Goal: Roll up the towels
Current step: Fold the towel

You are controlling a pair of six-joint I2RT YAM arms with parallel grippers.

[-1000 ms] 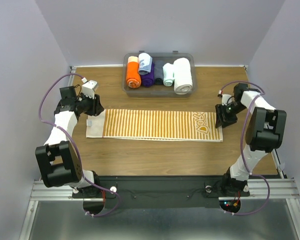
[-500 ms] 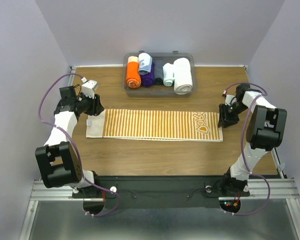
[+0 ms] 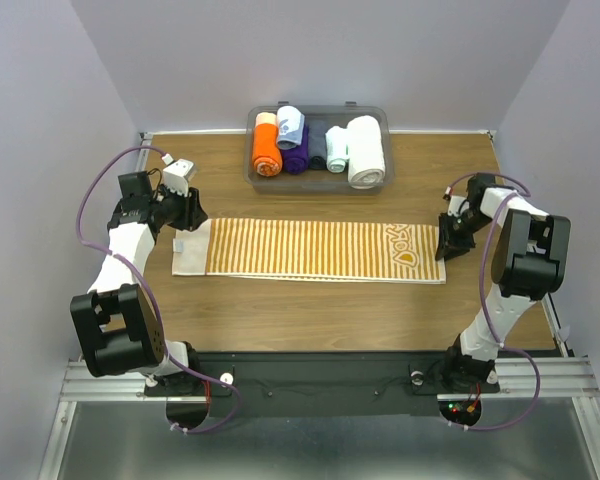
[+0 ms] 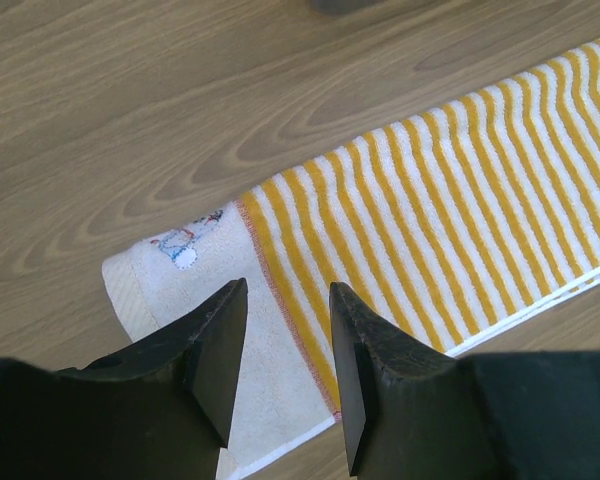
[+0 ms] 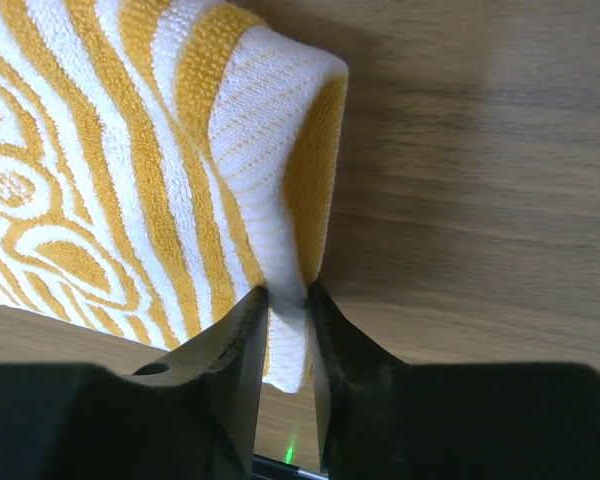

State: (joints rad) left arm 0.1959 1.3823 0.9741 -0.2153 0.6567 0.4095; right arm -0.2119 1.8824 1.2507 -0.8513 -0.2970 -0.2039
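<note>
The yellow-and-white striped towel (image 3: 300, 250) lies flat across the table; its right end carries white lettering on yellow. In the right wrist view my right gripper (image 5: 287, 295) is shut on that end's edge, and the striped towel (image 5: 160, 150) bulges up into a small fold above the fingers. In the top view the right gripper (image 3: 448, 240) sits at the towel's right end. My left gripper (image 4: 287, 288) hovers open over the plain white band at the left end of the striped towel (image 4: 460, 230), holding nothing. A pale blue towel (image 3: 290, 125) lies rolled in the bin.
A clear plastic bin (image 3: 372, 110) at the back of the table holds orange (image 3: 266, 147), purple (image 3: 297, 152), dark and thick white (image 3: 365, 150) rolls. Bare wood surrounds the towel. Purple walls close in the left, right and back sides.
My right gripper has closed onto the towel's right edge and shifted slightly to the right, pinching up a fold. The left gripper has stayed over the left end.
</note>
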